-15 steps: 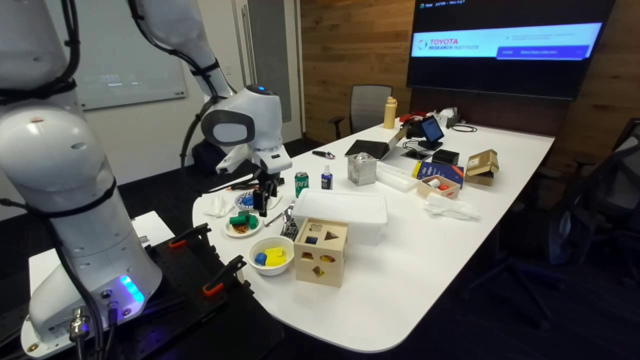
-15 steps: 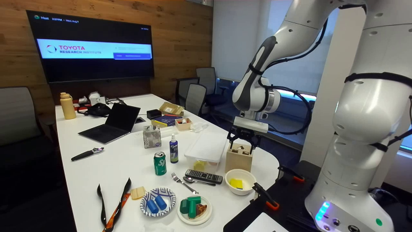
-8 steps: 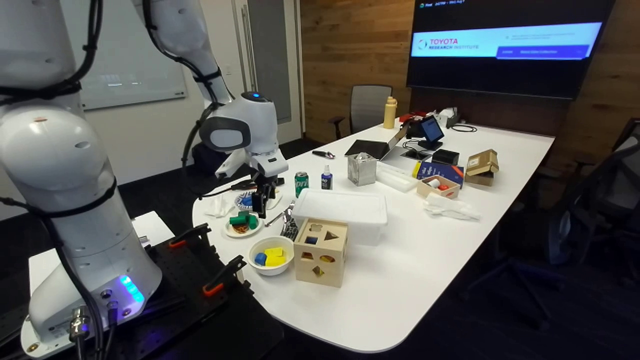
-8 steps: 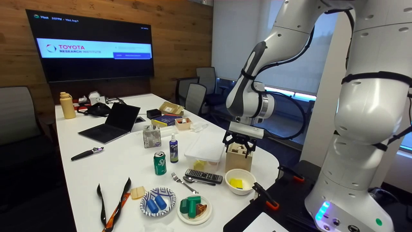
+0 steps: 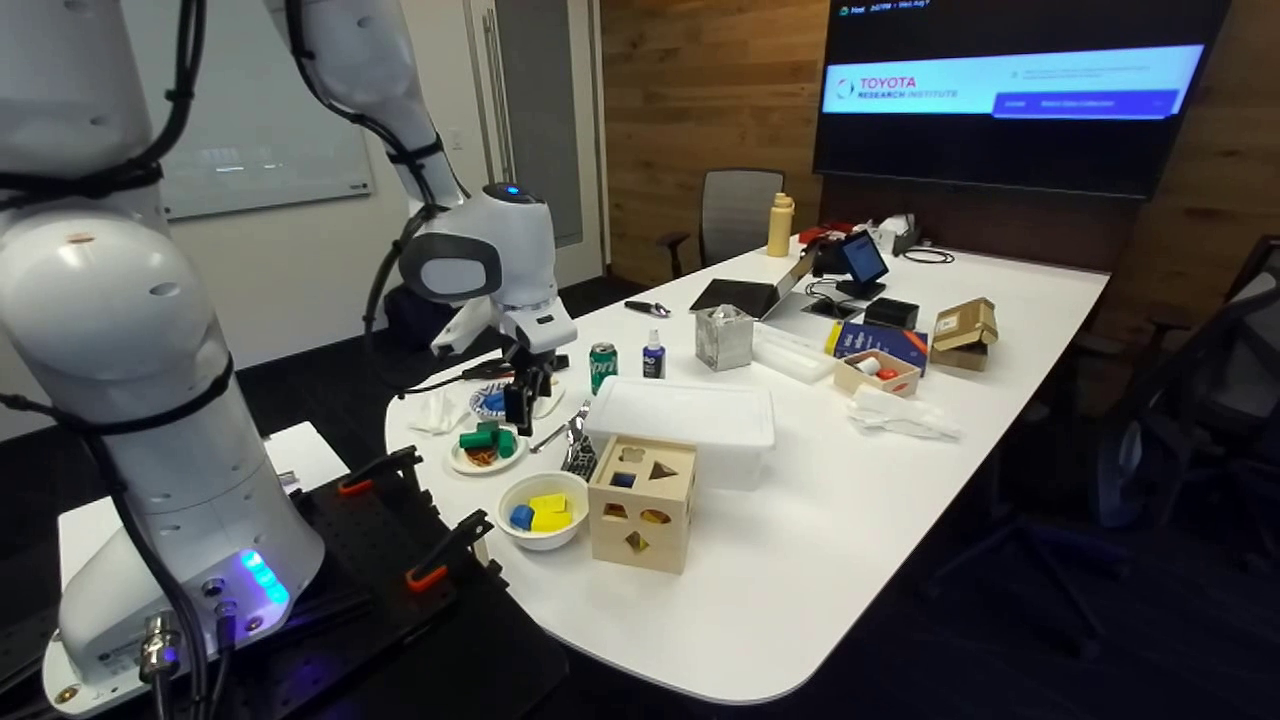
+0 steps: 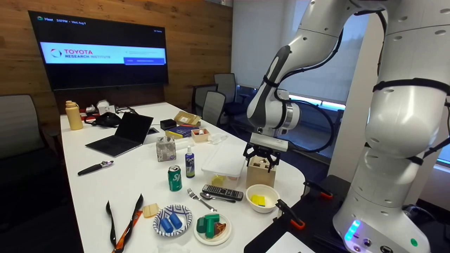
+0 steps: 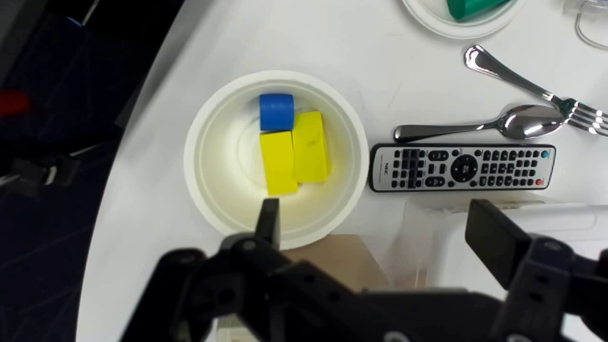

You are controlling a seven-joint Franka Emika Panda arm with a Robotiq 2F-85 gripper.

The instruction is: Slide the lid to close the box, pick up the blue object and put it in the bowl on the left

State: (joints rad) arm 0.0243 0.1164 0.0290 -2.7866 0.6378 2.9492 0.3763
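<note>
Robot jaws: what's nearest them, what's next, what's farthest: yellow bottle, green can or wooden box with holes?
In an exterior view:
1. Wooden box with holes, partly hidden behind the jaws.
2. Green can, to the picture's left.
3. Yellow bottle, far left, way back.

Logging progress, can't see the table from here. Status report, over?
Pincer open, holding nothing. Lid looks closed. Blue block in white bowl. Yellow blocks beside it may crowd the grasp.

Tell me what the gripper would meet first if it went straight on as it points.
Pointing down, the gripper would probably meet the white bowl first, under one finger; the other might touch the remote or plastic box. Depth is unclear.
</note>
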